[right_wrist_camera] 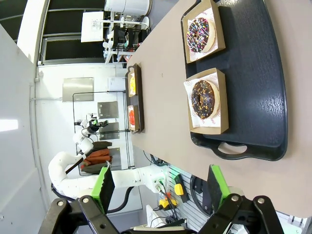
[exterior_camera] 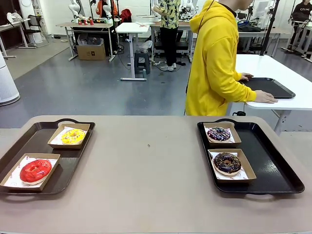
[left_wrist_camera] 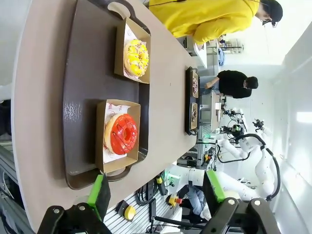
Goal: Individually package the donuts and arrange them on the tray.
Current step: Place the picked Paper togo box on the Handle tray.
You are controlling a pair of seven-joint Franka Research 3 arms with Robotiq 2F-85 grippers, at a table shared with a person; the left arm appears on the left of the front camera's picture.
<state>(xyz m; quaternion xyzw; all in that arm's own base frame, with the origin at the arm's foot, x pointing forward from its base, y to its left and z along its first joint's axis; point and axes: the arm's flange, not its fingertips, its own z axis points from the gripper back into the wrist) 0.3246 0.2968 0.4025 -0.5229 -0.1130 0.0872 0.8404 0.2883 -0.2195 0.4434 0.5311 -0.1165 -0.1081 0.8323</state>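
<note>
left pincer (left_wrist_camera: 156,195) open | red donut (left_wrist_camera: 122,134) just beyond | right pincer (right_wrist_camera: 161,187) open

Four ring donuts, each lying flat in its own open cardboard box, two boxes on each tray.

On the left tray (exterior_camera: 29,141): yellow donut (exterior_camera: 73,136) with tiny coloured bits on top, in the far box. Shiny red donut (exterior_camera: 35,170) in the near box, hole facing up.

On the right tray (exterior_camera: 273,165): dark donut with pink and purple sprinkles (exterior_camera: 219,133) in the far box. Chocolate-brown donut (exterior_camera: 227,163) with small specks in the near box, just behind the tray's near handle.

Left pair and right pair well apart, bare worktop between.
</note>
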